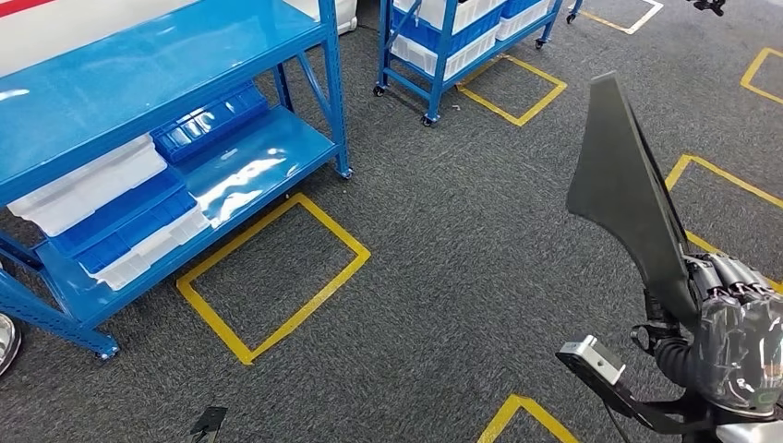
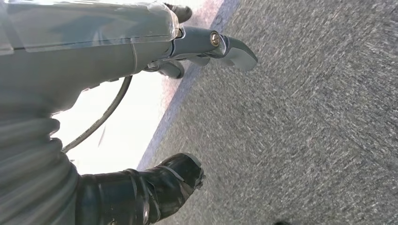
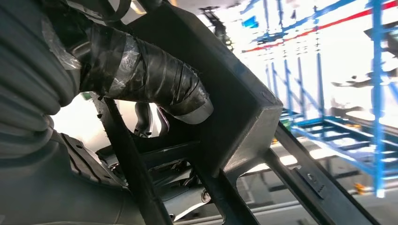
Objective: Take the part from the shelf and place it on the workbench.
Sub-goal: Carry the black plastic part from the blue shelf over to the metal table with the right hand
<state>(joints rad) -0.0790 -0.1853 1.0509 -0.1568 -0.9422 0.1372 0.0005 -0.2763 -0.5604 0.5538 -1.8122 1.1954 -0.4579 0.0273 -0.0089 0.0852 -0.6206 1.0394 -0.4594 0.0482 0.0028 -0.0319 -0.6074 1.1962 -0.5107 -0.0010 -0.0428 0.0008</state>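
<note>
The right hand (image 1: pixel 729 295) sits at about four o'clock in the head view, its fingers wrapped around the base of a dark grey part (image 1: pixel 623 194). The part is a long, flat, blade-like plastic piece that widens in the middle and tapers to a narrow tip pointing toward twelve o'clock, standing nearly upright above the hand and clear of the floor. In the right wrist view, a tape-wrapped thumb (image 3: pixel 150 79) presses against the part's (image 3: pixel 234 108) ribbed inner side, where thin struts cross a box-shaped section; so this hand is grasping the part.

The left hand (image 2: pixel 141 140) appears in its own wrist view, hanging over grey carpet (image 2: pixel 305 117). Its dark taped thumb and a grey finger are spread well apart with nothing between them, so it is released.

At about ten o'clock in the head view stands a blue shelf (image 1: pixel 138 83), its lower deck carrying white trays (image 1: pixel 88 189) and blue trays (image 1: pixel 208 120) stacked side by side. A second blue rack on casters (image 1: pixel 462 46) stands at twelve o'clock, also loaded with white and blue bins. Yellow tape rectangles (image 1: pixel 277 277) mark the carpet (image 1: pixel 462 231) between the shelf and the hand, with more at one and two o'clock. The part is well apart from both racks.
</note>
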